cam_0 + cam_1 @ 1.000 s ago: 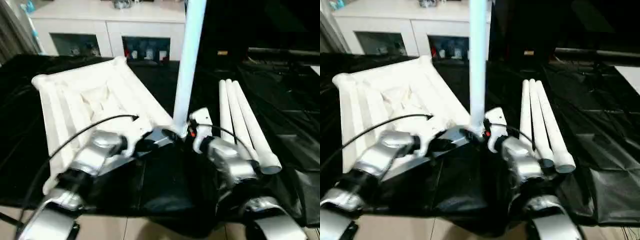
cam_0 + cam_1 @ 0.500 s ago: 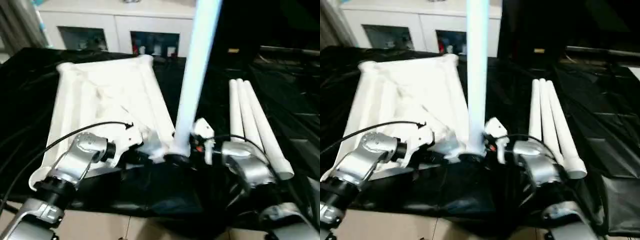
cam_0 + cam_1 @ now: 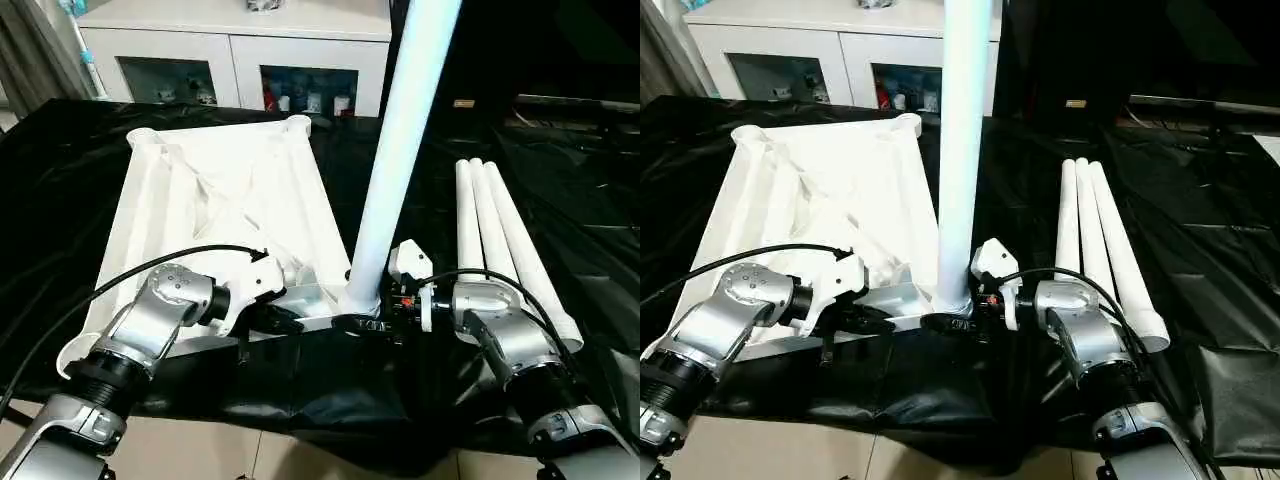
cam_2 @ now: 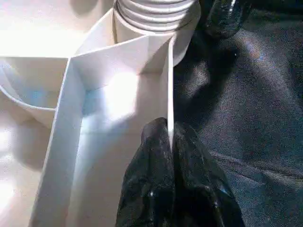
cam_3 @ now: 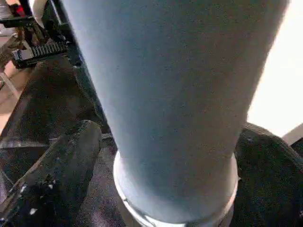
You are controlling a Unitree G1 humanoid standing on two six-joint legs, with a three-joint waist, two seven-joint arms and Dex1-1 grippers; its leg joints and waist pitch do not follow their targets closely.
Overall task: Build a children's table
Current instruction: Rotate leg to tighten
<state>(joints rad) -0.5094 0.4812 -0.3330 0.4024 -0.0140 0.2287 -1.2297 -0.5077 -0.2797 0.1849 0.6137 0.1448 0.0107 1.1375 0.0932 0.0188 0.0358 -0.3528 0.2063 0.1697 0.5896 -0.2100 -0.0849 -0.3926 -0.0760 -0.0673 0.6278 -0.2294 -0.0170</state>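
White plastic fills the middle of the frame: the tabletop [image 3: 215,215] lies underside up on the black-covered bench [image 3: 60,190], reaching from the centre toward the upper left, and one leg [image 3: 400,130] stands upright in its lower-right corner socket [image 4: 151,19], rising out of the top of the frame. Three spare legs [image 3: 505,245] lie side by side at the right, well apart from the tabletop. The left tool [image 4: 169,142] is pinched shut on a thin rib [image 4: 170,85] of the tabletop just beside that socket, bracing it. The right tool [image 3: 365,322] stands wide, its fingers [image 5: 57,170] on either side of the leg's base; whether they press it I cannot tell. This looks like seating the first leg. To do it well, the left tool should hold the rib firmly so the tabletop does not slide, while the right one grips low, keeps the leg upright, and turns it squarely until its base seats.
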